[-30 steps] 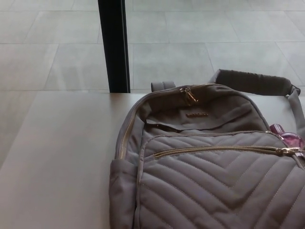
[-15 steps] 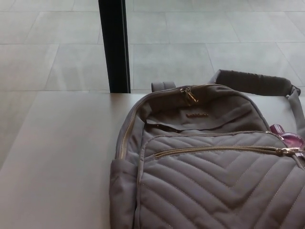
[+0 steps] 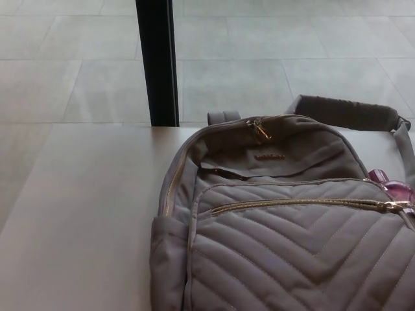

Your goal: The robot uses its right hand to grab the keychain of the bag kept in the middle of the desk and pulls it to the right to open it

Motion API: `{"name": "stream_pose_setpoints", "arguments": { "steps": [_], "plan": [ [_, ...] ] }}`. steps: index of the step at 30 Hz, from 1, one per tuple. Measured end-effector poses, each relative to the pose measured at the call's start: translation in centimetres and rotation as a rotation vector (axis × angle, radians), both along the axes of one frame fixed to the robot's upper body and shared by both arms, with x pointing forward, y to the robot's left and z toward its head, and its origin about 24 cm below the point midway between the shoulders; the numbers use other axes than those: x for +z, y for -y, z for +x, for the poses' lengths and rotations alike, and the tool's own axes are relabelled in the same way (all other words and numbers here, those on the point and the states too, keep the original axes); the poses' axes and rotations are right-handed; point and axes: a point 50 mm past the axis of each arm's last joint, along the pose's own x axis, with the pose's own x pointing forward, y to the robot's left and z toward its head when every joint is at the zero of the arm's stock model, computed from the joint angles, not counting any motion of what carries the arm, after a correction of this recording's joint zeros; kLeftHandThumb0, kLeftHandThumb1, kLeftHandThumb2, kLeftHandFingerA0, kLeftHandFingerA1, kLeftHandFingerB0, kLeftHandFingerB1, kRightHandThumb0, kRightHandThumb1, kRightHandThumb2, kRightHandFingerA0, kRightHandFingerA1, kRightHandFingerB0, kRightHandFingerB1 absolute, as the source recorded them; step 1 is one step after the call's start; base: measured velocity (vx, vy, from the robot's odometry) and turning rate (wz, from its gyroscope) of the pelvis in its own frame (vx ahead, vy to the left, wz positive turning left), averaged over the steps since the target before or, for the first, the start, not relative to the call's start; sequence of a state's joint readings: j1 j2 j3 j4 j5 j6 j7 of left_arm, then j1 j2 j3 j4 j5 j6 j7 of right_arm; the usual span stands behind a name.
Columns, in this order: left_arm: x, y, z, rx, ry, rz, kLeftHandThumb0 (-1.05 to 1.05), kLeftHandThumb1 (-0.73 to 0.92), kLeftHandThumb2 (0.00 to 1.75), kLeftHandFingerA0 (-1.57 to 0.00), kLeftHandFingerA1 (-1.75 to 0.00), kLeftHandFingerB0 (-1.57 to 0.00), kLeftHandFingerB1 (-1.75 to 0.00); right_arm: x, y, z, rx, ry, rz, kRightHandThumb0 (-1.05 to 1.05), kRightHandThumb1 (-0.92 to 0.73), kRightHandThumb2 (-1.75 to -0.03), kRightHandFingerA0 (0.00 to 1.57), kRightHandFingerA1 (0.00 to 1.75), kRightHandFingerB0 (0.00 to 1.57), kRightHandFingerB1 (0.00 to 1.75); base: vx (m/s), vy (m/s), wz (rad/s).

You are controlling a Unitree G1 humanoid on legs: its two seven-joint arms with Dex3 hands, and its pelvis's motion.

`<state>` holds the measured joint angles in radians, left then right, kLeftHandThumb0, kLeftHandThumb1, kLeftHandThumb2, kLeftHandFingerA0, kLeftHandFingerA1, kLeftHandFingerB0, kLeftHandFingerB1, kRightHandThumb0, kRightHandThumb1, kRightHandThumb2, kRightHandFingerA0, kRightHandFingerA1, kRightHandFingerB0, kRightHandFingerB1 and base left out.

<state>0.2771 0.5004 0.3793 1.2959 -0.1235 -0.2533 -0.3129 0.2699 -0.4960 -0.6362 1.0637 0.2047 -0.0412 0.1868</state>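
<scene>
Lying flat: bag, grey-taupe, quilted front up, on the desk, filling the lower right of the head view and cut off by the right and bottom edges.
Top zipper: shut, gold teeth curving along the upper rim and down the left side; two gold pulls meeting at the crest, one hanging down onto the fabric.
Front pocket zipper: shut, running from the left of the quilted panel across to the right edge, with its pull at the far right.
Keychain: pink, translucent, resting at the right end of the front zipper, just beside the frame edge, partly cut off.
Contents: hidden, both compartments closed, so nothing inside can be told.
Side pocket: on the bag's left flank, mouth flat against the body; contents cannot be told.
Handle: small loop at the top rim, lying toward the far desk edge.
Strap: padded, stretched out behind the bag toward the upper right, then bending down along the right edge.
Logo: small gold mark below the top pulls, too small to read.
Post: black, upright, beyond the far desk edge, against pale floor tiles.
Left hand: out of sight, finger state cannot be told.
Right hand: out of sight, finger state cannot be told.
</scene>
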Motion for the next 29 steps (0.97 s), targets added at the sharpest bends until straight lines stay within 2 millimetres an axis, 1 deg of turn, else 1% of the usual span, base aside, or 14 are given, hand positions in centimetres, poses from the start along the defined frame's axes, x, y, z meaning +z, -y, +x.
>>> {"name": "stream_pose_setpoints", "arguments": {
  "steps": [1, 2, 3, 5, 9, 10, 11, 12, 13, 14, 16, 17, 22, 29],
  "plan": [
    [0.05, -0.08, 0.04, 0.008, 0.006, 0.007, -0.58, 0.74, 0.62, -0.56, -0.56, -0.43, -0.36, 0.07, 0.01, 0.11, 0.006, 0.009, -0.011, -0.48, -0.39, -0.73, 1.03, 1.4, 0.38, 0.48, 0.0, 0.0, 0.0],
    [0.09, -0.14, 0.07, 0.015, 0.01, 0.013, -0.55, 0.67, 0.6, -0.54, -0.58, -0.47, -0.37, 0.12, 0.0, 0.19, 0.011, 0.016, -0.019, -0.35, -0.54, -0.56, 0.79, 0.78, 0.45, 0.35, 0.0, 0.0, 0.0],
    [0.16, -0.23, 0.09, 0.025, 0.016, 0.021, -0.55, 0.67, 0.6, -0.54, -0.58, -0.47, -0.37, 0.17, -0.01, 0.29, 0.017, 0.026, -0.03, -0.35, -0.54, -0.56, 0.79, 0.78, 0.45, 0.35, 0.0, 0.0, 0.0],
    [0.26, -0.37, 0.08, 0.043, 0.028, 0.03, -0.59, 0.61, 0.59, -0.53, -0.59, -0.51, -0.37, 0.23, -0.03, 0.39, 0.024, 0.04, -0.046, -0.36, -0.55, -0.56, 0.7, 1.66, 0.46, 0.35, 0.0, 0.0, 0.0],
    [0.43, -0.58, 0.04, 0.069, 0.046, 0.043, -0.54, 0.63, 0.59, -0.53, -0.5, -0.46, -0.37, 0.32, -0.08, 0.53, 0.036, 0.059, -0.077, -0.43, -0.55, -0.57, 0.73, 1.68, 0.47, 0.36, 0.0, 0.0, 0.0],
    [0.44, -0.6, 0.03, 0.071, 0.046, 0.046, -0.59, 0.65, 0.6, -0.55, -0.55, -0.45, -0.37, 0.32, -0.09, 0.56, 0.039, 0.059, -0.084, -0.49, -0.56, -0.59, 0.88, 1.3, 0.46, 0.36, 0.0, 0.0, 0.0],
    [0.44, -0.6, 0.02, 0.072, 0.045, 0.047, -0.59, 0.65, 0.6, -0.55, -0.55, -0.45, -0.37, 0.31, -0.11, 0.59, 0.04, 0.058, -0.089, -0.49, -0.56, -0.59, 0.88, 1.3, 0.46, 0.36, 0.0, 0.0, 0.0],
    [0.43, -0.59, 0.01, 0.072, 0.043, 0.049, -0.63, 0.54, 0.9, -0.53, -0.64, -0.41, -0.52, 0.28, -0.14, 0.63, 0.043, 0.056, -0.094, -0.49, -0.57, -0.58, 0.82, 0.72, 0.47, 0.35, 0.0, 0.0, 0.0],
    [0.41, -0.58, 0.0, 0.071, 0.041, 0.049, -0.58, 0.66, 0.6, -0.58, -0.57, -0.48, -0.37, 0.25, -0.17, 0.64, 0.044, 0.055, -0.095, -0.49, -0.58, -0.58, 0.79, 0.6, 0.45, 0.35, 0.0, 0.0, 0.0],
    [0.39, -0.56, 0.01, 0.071, 0.039, 0.048, -0.61, 0.53, 0.92, -0.54, -0.65, -0.42, -0.52, 0.21, -0.2, 0.64, 0.046, 0.054, -0.097, -0.48, -0.58, -0.58, 0.77, 0.56, 0.44, 0.35, 0.0, 0.0, 0.0],
    [0.33, -0.51, 0.0, 0.068, 0.033, 0.048, -0.59, 0.66, 0.61, -0.59, -0.57, -0.49, -0.37, 0.14, -0.3, 0.63, 0.06, 0.049, -0.099, -0.48, -0.58, -0.58, 0.75, 0.75, 0.4, 0.34, 0.0, 0.0, 0.0],
    [0.3, -0.49, -0.01, 0.068, 0.031, 0.048, -0.59, 0.67, 0.61, -0.59, -0.56, -0.49, -0.37, 0.11, -0.35, 0.62, 0.066, 0.046, -0.1, -0.44, -0.56, -0.59, 0.73, 1.35, 0.39, 0.36, 0.0, 0.0, 0.0],
    [0.27, -0.47, -0.02, 0.067, 0.026, 0.051, -0.57, 0.67, 0.6, -0.54, -0.54, -0.48, -0.38, 0.02, -0.43, 0.53, 0.072, 0.047, -0.1, -0.55, -0.43, -0.83, 1.16, 1.42, 0.33, 0.51, 0.0, 0.0, 0.0],
    [0.26, -0.45, -0.18, 0.066, 0.019, 0.053, -0.6, 0.71, 0.62, -0.48, -0.53, -0.43, -0.37, -0.4, -0.74, 0.63, 0.097, 0.014, -0.095, -0.6, -0.44, -0.78, 1.01, 1.4, 0.34, 0.47, 0.0, 0.0, 0.0]
  ]
}}
